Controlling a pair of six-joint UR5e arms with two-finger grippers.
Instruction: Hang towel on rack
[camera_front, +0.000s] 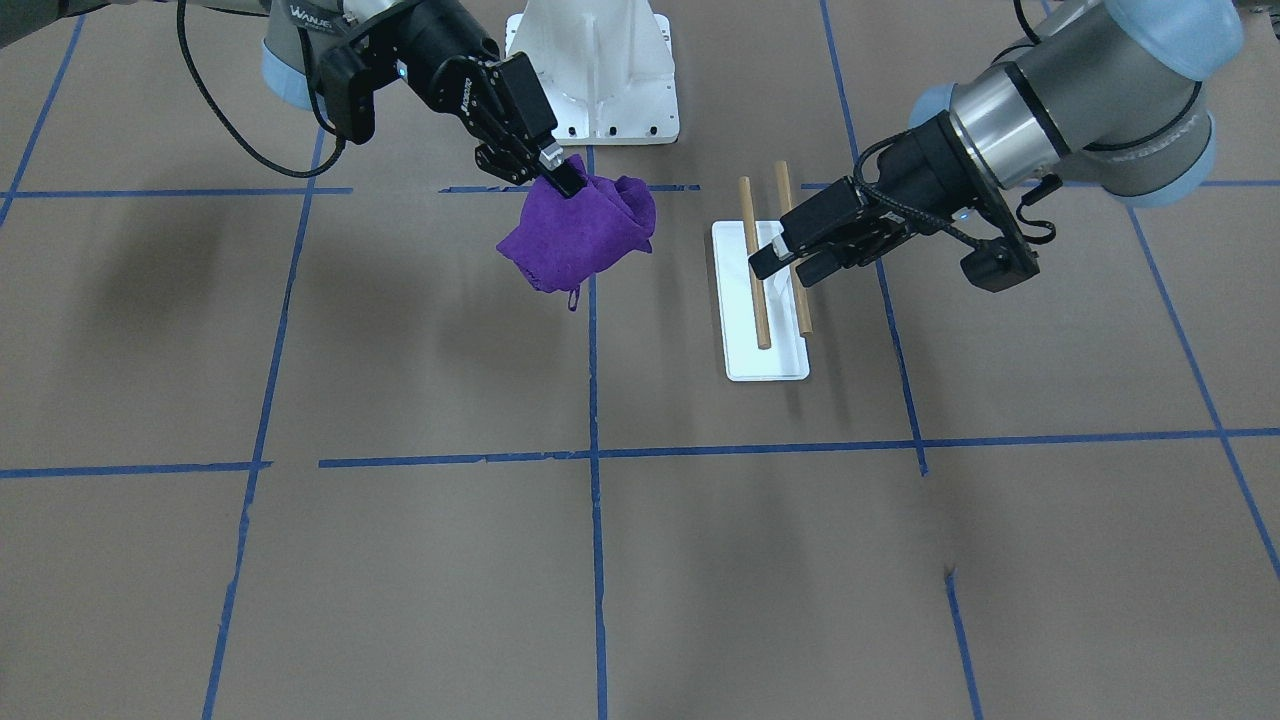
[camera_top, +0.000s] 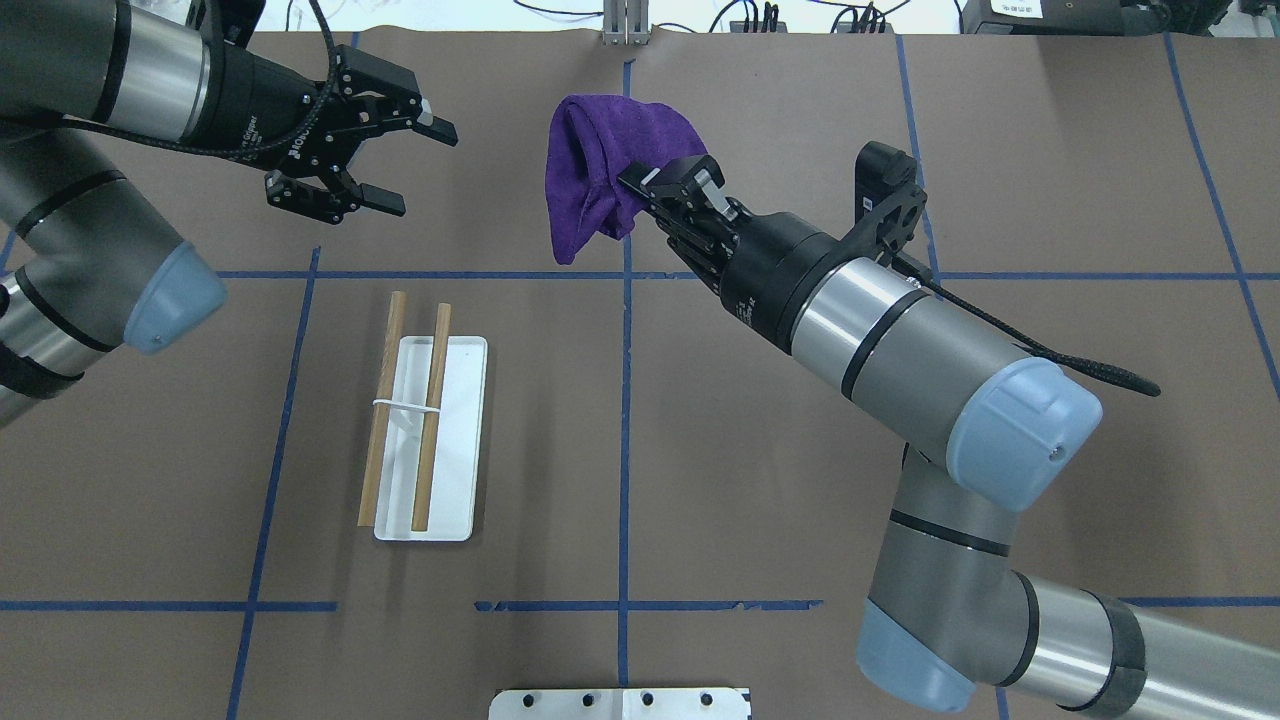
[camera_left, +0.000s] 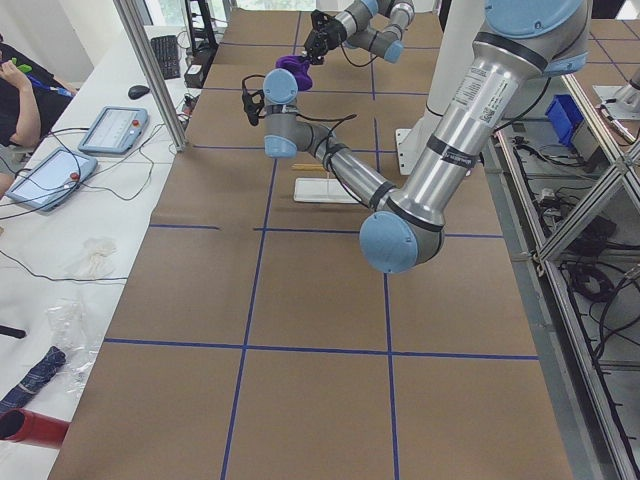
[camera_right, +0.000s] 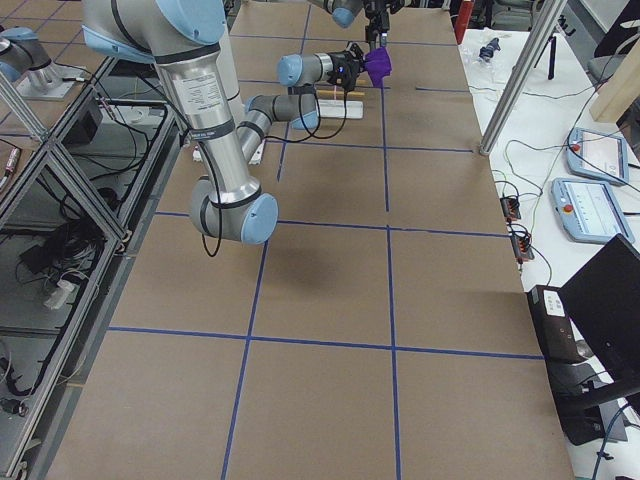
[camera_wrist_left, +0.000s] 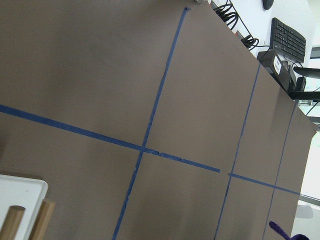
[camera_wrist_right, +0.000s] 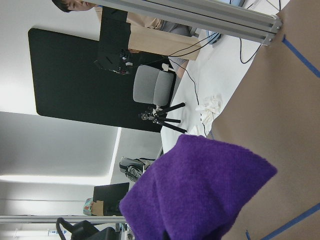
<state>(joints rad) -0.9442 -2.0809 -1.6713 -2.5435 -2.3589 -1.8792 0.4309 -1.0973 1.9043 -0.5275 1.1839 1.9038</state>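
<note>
The purple towel hangs bunched in the air from my right gripper, which is shut on its upper fold. In the front view the towel dangles with its little loop at the bottom, left of the rack. The rack has two wooden dowels on a white base and stands on the table to the robot's left of the centre line. My left gripper is open and empty, raised in the air by the rack. The towel fills the lower middle of the right wrist view. The rack's dowel ends show in the left wrist view.
A large white bolted pedestal stands at the robot's edge of the table. Blue tape lines cross the brown table. Operators' desks with tablets run along the far side.
</note>
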